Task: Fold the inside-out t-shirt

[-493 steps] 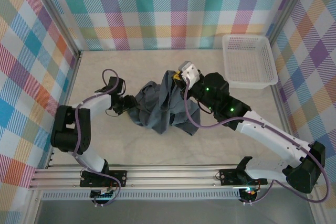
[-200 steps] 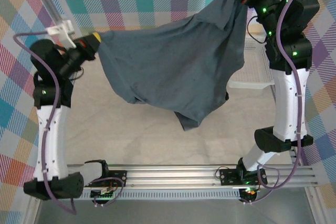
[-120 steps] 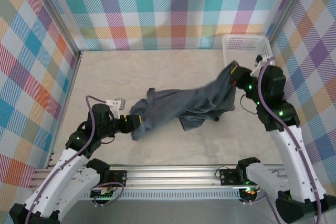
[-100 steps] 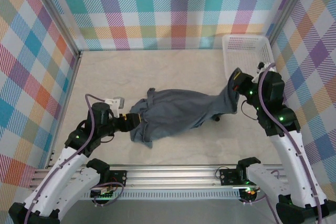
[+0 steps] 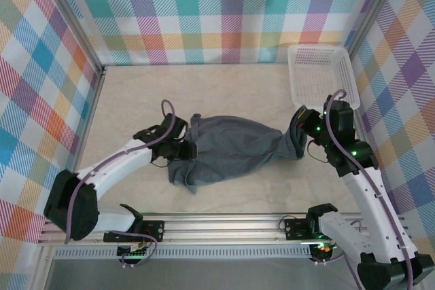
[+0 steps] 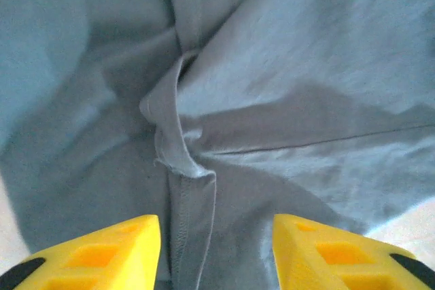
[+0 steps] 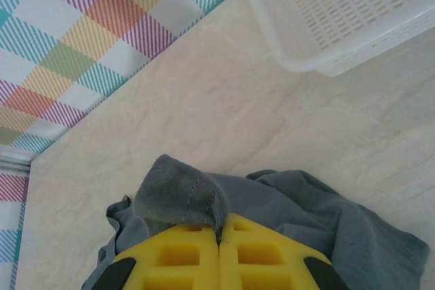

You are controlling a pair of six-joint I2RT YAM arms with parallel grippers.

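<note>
The inside-out t-shirt (image 5: 231, 151), dark slate-grey, lies stretched left to right across the middle of the table, rumpled at its left end. My left gripper (image 5: 182, 149) hovers over that left end. In the left wrist view, the gripper (image 6: 216, 229) is open, its yellow fingers (image 6: 129, 249) apart, with a seam and a small fold of the shirt (image 6: 204, 134) below them. My right gripper (image 5: 299, 127) holds the shirt's right end. The right wrist view has the gripper (image 7: 219, 232) shut on a ribbed, stitched edge of the shirt (image 7: 177, 195).
A white mesh basket (image 5: 299, 89) stands at the back right, close behind my right gripper, and its corner (image 7: 292, 45) fills the top right of the right wrist view. Plaid walls enclose the table on three sides. Bare tabletop (image 5: 149, 93) lies behind the shirt.
The shirt was held up spread in the air, then came down onto the table. My left gripper has opened and let go of the left end. The right gripper stays shut on its end.
</note>
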